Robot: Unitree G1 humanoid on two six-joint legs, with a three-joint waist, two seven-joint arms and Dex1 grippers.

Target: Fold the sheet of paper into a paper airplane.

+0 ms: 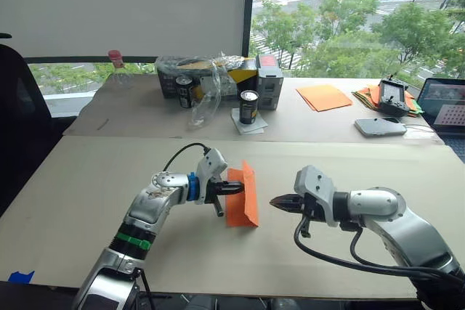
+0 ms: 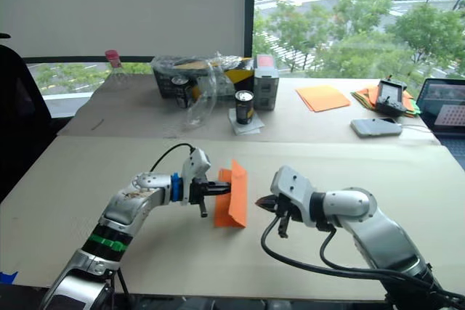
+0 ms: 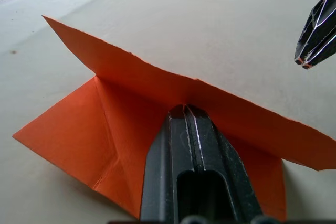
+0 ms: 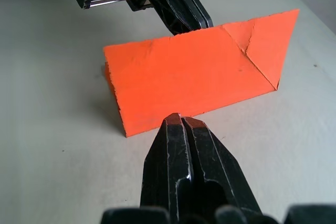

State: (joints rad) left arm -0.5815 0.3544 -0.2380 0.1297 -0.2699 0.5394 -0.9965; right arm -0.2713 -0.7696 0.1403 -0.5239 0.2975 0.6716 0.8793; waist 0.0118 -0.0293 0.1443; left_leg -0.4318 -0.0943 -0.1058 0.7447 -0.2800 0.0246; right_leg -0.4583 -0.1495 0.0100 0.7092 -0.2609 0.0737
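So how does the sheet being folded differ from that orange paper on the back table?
The sheet of paper is creased, with one flap standing up between the left gripper and right gripper; the orange stack lies flat, away from both. The sheet looks a deeper orange, the stack paler. Both are orange paper.

Office/lab, upper floor: big window [image 1: 349,12] w/ street view, laptop [image 1: 445,103], work tables [image 1: 109,179].

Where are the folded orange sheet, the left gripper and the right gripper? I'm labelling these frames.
sheet of paper [image 1: 249,195]: left eye view, on its raised flap.
left gripper [image 1: 237,188]: left eye view, fingertips against the flap.
right gripper [image 1: 276,201]: left eye view, closed fingertips.
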